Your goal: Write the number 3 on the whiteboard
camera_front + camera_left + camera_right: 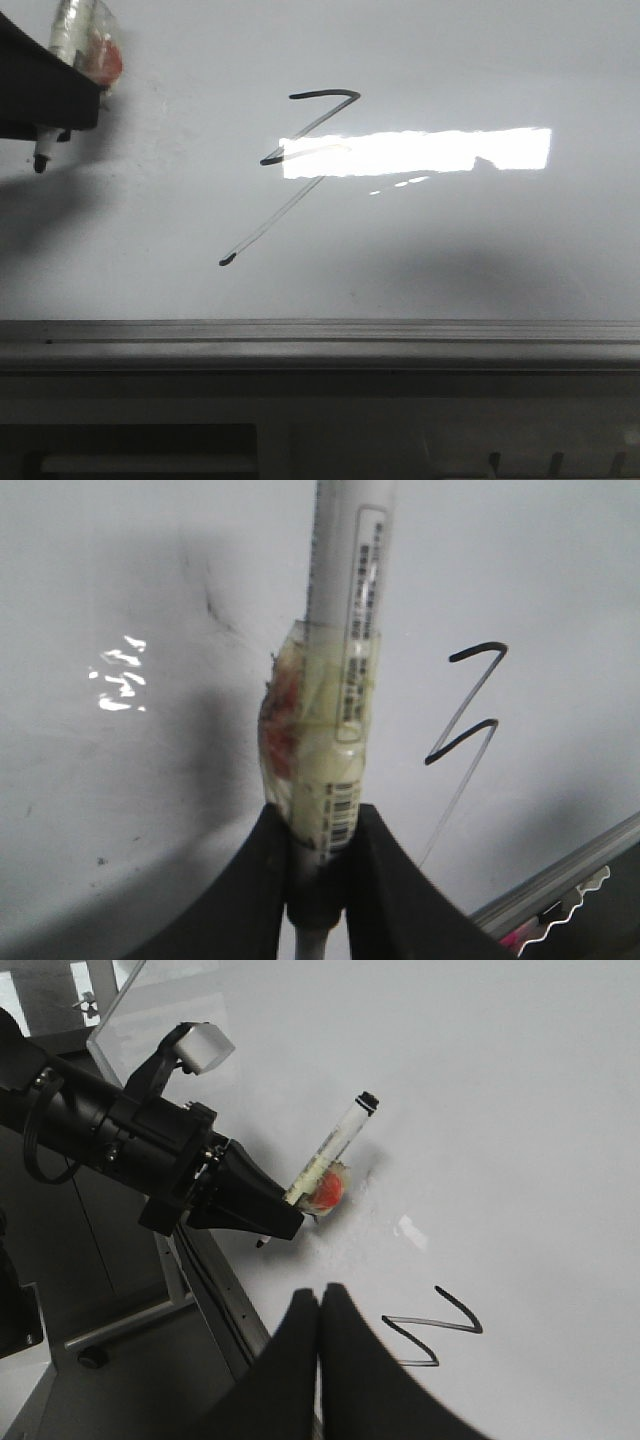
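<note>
The large glossy pale grey-white whiteboard [480, 250] w/ grey metal edge rail fills the front view. The number 3 [300, 150], a thin dark marker zigzag w/ short top bar, two slanted strokes and a long faint tail ending in a dot, sits near board centre, partly under the bright glare.

Left gripper [318, 865]: black fingers [385, 880] pinch a white taped marker pen [335, 680] around its barrel. In the front view the pen tip [40, 163] lies well apart from the zigzag, at the far left, pointing toward the rail. Tip-to-board contact: cannot tell.

Right gripper [320, 1305]: fingers pressed together, holding nothing, out of the front view.

Judgement: any added stroke requires the left arm to travel right; the pen axis runs steeper than the tail.
</note>
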Robot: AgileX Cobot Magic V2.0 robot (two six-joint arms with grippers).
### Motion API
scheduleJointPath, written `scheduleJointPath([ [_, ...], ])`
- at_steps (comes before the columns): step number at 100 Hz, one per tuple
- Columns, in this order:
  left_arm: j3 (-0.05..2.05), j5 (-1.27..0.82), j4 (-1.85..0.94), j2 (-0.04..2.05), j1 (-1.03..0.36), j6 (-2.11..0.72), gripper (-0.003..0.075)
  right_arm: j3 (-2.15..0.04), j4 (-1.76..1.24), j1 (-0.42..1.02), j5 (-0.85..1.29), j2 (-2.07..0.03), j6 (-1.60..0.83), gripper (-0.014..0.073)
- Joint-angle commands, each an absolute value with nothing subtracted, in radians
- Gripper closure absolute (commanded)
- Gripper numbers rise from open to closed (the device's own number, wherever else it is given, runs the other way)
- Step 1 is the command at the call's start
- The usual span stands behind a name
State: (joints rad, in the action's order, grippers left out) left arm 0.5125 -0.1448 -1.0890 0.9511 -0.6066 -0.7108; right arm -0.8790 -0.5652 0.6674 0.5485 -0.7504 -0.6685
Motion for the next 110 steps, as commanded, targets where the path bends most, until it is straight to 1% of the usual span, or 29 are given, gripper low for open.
scheduleJointPath([
  [1,0.539,-0.096,-1.105,0.971,-0.612,-0.704,0.0741,-0.889,-0.582,0.661,0.456,-0.748,-0.664,0.0644],
  [19,0.539,-0.046,-1.105,1.009,-0.612,-0.704,0.0741,-0.890,-0.583,0.661,0.458,-0.761,-0.661,0.0644],
  [39,0.539,0.053,-1.105,1.015,-0.612,-0.704,0.0741,-0.890,-0.583,0.661,0.458,-0.761,-0.661,0.0644],
  [84,0.539,0.056,-1.103,1.065,-0.612,-0.704,0.0736,-0.890,-0.583,0.661,0.456,-0.761,-0.661,0.0644],
  [89,0.539,0.054,-1.103,1.065,-0.612,-0.704,0.0708,-0.890,-0.583,0.661,0.458,-0.761,-0.661,0.0644],
  [96,0.539,0.050,-1.103,1.066,-0.612,-0.704,0.0623,-0.890,-0.585,0.661,0.460,-0.761,-0.661,0.0644],
  [103,0.539,0.050,-1.103,1.066,-0.612,-0.704,0.0491,-0.890,-0.587,0.661,0.460,-0.761,-0.661,0.0644],
  [105,0.539,0.050,-1.103,1.066,-0.612,-0.704,0.0466,-0.890,-0.587,0.661,0.460,-0.761,-0.661,0.0644],
  [108,0.539,0.050,-1.103,1.066,-0.612,-0.704,0.0407,-0.890,-0.587,0.661,0.460,-0.761,-0.661,0.0644],
  [110,0.539,0.050,-1.103,1.066,-0.612,-0.704,0.0386,-0.890,-0.587,0.661,0.460,-0.761,-0.661,0.0644],
])
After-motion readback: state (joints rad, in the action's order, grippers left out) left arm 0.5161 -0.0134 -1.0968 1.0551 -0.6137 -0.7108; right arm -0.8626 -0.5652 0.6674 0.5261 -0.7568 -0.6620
